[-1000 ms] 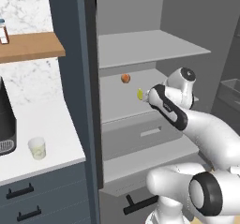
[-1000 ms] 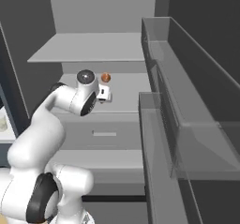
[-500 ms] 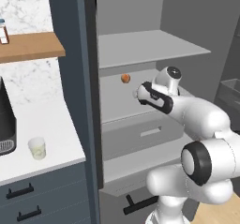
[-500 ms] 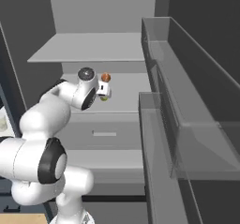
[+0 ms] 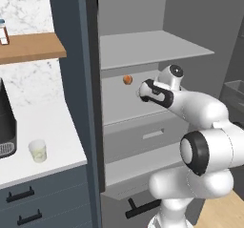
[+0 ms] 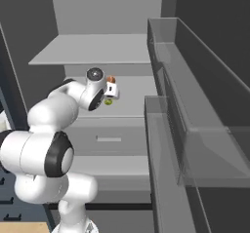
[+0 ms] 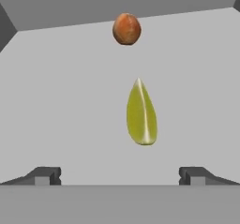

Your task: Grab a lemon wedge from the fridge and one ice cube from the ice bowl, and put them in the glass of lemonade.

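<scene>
1. On the middle fridge shelf (image 6: pixel 132 88): lemon wedge (image 7: pixel 141 115) lies flat, tip toward 12 o'clock in the hand view.
2. Small orange fruit (image 7: pixel 126 29) at 12 o'clock of it, apart.
3. Gripper (image 7: pixel 120 175) short of the wedge, jaws spread wide, empty.
4. Glass of lemonade (image 5: pixel 37 150) on white counter (image 5: pixel 52 127), at 9 o'clock of fridge (image 5: pixel 76 79).
5. No legible writing.

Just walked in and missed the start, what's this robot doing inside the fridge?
The white robot arm is reaching into the open dark grey fridge. Its two-finger gripper is open and aimed at the tiny yellow-green lemon wedge on a grey shelf, not yet touching it. A small round orange fruit lies beyond it. The pale cup of lemonade waits on the white counter.
</scene>
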Motion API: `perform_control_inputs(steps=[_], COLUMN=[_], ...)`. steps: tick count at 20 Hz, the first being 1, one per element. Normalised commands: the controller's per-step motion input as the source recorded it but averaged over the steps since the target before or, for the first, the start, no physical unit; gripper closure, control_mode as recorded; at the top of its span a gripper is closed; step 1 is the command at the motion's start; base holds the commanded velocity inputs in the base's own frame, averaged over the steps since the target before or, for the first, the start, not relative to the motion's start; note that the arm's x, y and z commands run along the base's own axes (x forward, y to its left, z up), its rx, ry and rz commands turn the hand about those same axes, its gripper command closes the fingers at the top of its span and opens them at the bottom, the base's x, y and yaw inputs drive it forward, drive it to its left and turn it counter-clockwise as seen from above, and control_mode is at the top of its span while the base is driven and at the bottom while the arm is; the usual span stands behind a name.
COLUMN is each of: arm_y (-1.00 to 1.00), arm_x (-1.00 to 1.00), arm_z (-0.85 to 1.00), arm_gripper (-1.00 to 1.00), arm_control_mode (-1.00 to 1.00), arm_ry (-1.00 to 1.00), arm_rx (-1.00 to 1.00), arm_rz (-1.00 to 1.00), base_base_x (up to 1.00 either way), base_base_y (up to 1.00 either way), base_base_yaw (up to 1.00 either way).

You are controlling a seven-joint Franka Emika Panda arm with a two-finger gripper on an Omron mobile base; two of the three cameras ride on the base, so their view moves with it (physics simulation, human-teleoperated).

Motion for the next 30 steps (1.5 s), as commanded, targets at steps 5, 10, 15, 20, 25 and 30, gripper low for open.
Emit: perform_control_inputs(steps=[5, 10, 15, 20, 25, 30], arm_y=[-0.17, -0.11, 0.00, 0.00, 0.01, 0.05], arm_x=[0.28, 0.26, 0.33, 0.28, 0.22, 0.04], arm_z=[-0.15, -0.05, -0.07, -0.43, -0.41, -0.01], arm_gripper=[-1.00, -1.00, -1.00, -1.00, -1.00, -1.00], arm_control_mode=[-1.00, -1.00, -1.00, -1.00, -1.00, -1.00], arm_ry=[0.01, 0.02, 0.05, 0.11, 0.08, 0.00], arm_rx=[0.00, 0.00, 0.00, -0.01, -0.01, 0.00], arm_rz=[0.00, 0.00, 0.00, 0.00, 0.00, 0.02], base_base_x=[0.00, 0.00, 0.00, 0.00, 0.00, 0.00], base_base_y=[0.00, 0.00, 0.00, 0.00, 0.00, 0.00], base_base_yaw=[0.00, 0.00, 0.00, 0.00, 0.00, 0.00])
